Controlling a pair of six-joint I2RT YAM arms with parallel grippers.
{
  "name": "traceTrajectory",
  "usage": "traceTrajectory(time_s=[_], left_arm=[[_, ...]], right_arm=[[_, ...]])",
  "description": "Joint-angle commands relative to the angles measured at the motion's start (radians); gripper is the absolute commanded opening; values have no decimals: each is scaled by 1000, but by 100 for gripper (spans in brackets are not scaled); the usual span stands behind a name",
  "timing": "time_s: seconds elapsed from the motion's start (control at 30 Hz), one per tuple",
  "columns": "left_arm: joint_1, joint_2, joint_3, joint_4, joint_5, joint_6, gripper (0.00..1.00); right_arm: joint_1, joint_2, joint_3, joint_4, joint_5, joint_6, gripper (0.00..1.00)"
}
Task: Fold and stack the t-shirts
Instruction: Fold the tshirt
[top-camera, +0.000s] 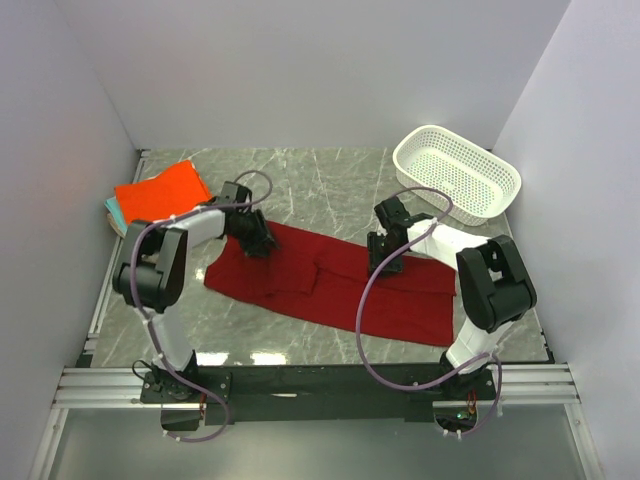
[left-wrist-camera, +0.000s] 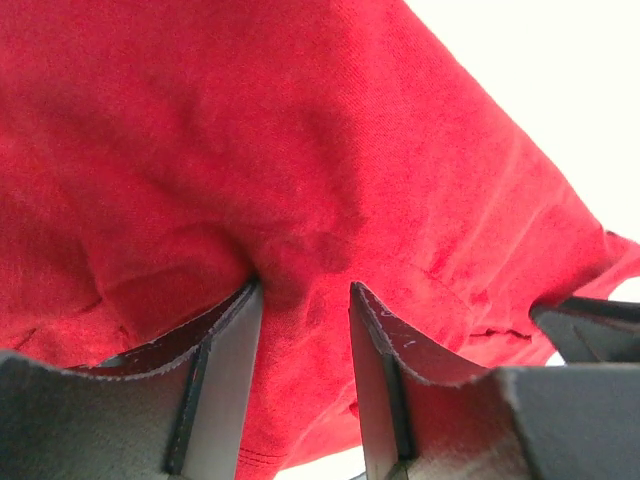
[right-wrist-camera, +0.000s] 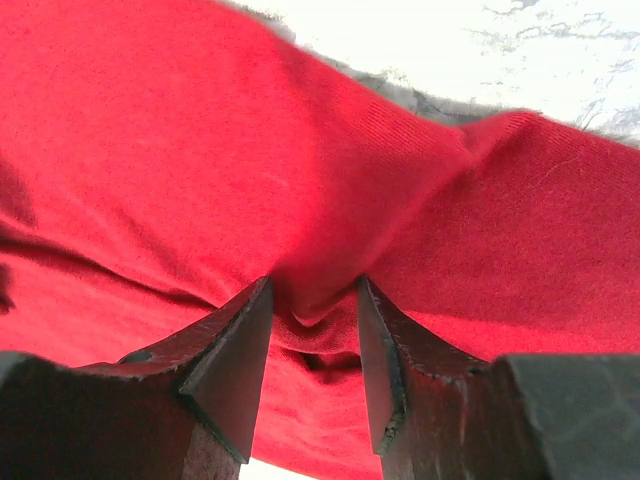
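Marble table (top-camera: 330, 185), red t-shirt (top-camera: 330, 285) lengthwise left-right

shirt (top-camera: 330, 282) spread mid-table, folded shirts (top-camera: 160, 192) far left, basket (top-camera: 457, 172) far right

Marble table (top-camera: 330, 180): shirts (top-camera: 330, 280), basket (top-camera: 457, 172).

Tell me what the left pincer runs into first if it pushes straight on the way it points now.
Nothing new: the left pincer is already on the red t-shirt, with a bunch of that cloth between its fingers. Pushing on, it likely only presses the cloth toward the table beneath, though depth is unclear.
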Motion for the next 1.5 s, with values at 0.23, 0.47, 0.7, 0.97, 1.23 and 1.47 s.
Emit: traceTrajectory(time_s=[0.23,0.47,0.7,0.97,1.23,1.47], left_arm=[[-12,328,431,-174,-108,149,48],[-13,531,769,-314,-137,199,48],[-15,648,953,-291,-97,203,49],[-44,580,1105,-286,-71,186,51],[-50,410,963,-288,-41,117,52],[-52,295,653,-187,42,61,52]], right_arm=[[-12,-11,-44,-113,44,31,47],[-11,-43,-67,-125,-8,84,47],[17,-66,-95,-113,-73,120,47],[55,-132,37,-235,-94,85,47],[55,-173,91,-353,-31,26,49],[49,-159,14,-327,-45,-7,53]])
